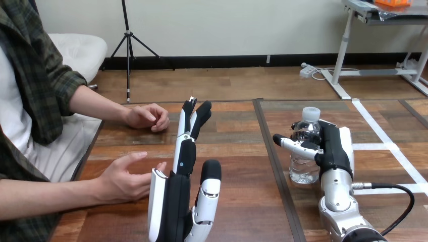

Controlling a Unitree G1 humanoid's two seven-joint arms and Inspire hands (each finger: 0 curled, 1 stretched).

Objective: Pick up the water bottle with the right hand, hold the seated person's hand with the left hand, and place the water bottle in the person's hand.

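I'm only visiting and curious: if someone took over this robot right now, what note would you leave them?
Left robot hand: open, fingers straight up, close beside the person's nearer hand, not holding it.
Right robot hand: curled round the water bottle, which looks to stand on the table.
Done: bottle grasped.
Left: lift the bottle, take hold of the person's hand, set the bottle in it.

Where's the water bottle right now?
In the head view the water bottle stands upright on the right half of the table, right of the dark seam, with the right hand wrapped round it, thumb across its front.
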